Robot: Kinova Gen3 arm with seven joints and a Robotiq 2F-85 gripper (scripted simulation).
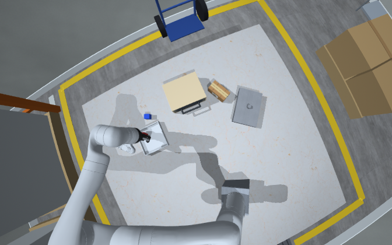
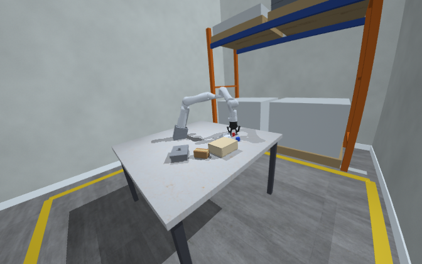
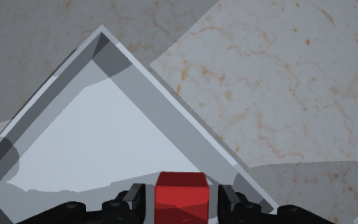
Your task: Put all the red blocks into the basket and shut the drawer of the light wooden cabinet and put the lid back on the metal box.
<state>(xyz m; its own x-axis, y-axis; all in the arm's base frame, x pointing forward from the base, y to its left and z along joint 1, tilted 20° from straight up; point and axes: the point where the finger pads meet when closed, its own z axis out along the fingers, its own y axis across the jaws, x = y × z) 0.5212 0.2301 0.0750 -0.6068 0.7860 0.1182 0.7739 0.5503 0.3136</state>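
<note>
- Apparently the release is in hand: the Robotiq gripper (image 1: 147, 138) (image 2: 233, 133) (image 3: 181, 200) has its fingers parted, a gap showing on each side of the red block (image 2: 233, 134) (image 3: 181, 200).
- That block sits between them, over or within the pale open basket (image 1: 166, 143) (image 3: 181, 116); I can't tell whether it touches the bottom.
- Next, I'd let it settle inside the rim, then lift straight up so neither finger drags it.
- Blue block (image 1: 147, 116) (image 2: 237, 139), just beside the basket: leave it.
- Farther out, the light wooden cabinet (image 1: 184, 91) (image 2: 223, 146) and lidded metal box (image 1: 247, 107) (image 2: 179, 153) may hide more reds.
</note>
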